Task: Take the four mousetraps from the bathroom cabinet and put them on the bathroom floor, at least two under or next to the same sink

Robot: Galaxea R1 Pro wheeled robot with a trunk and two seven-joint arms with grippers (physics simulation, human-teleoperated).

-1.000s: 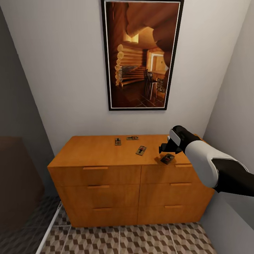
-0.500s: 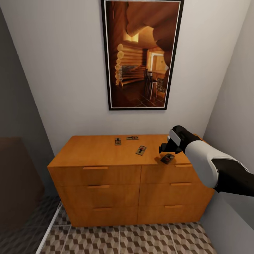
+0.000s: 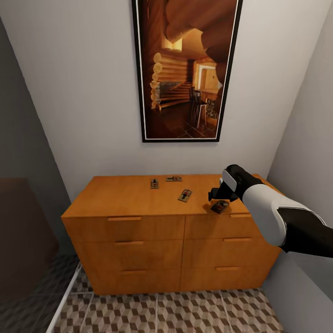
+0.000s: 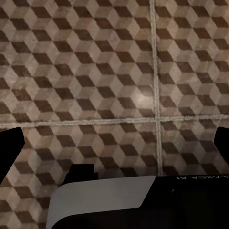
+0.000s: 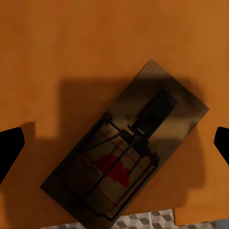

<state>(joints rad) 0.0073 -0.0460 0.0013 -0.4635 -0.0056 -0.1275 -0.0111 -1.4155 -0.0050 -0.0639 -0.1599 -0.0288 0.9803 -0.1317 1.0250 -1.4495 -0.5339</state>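
Observation:
Four mousetraps lie on top of the orange-brown cabinet [image 3: 129,196]: one at the back [image 3: 154,183], one beside it [image 3: 174,179], one in the middle [image 3: 185,195], and one at the front right edge [image 3: 220,206]. My right gripper [image 3: 216,196] hovers just above that front right mousetrap [image 5: 126,152]. In the right wrist view the right gripper [image 5: 115,145] is open, with the trap lying flat between the spread fingertips [image 5: 9,148], apart from both. The left gripper [image 4: 115,145] is open over the bathroom floor [image 4: 95,71], holding nothing.
A large framed picture [image 3: 185,69] hangs on the wall above the cabinet. Grey walls close in on both sides. Cube-pattern floor tiles [image 3: 175,310] run in front of the cabinet's drawers. A dark shape [image 3: 23,231] stands at the left.
The whole head view has shifted slightly, so the camera moved. The right gripper stays above the front right mousetrap, and no trap has moved.

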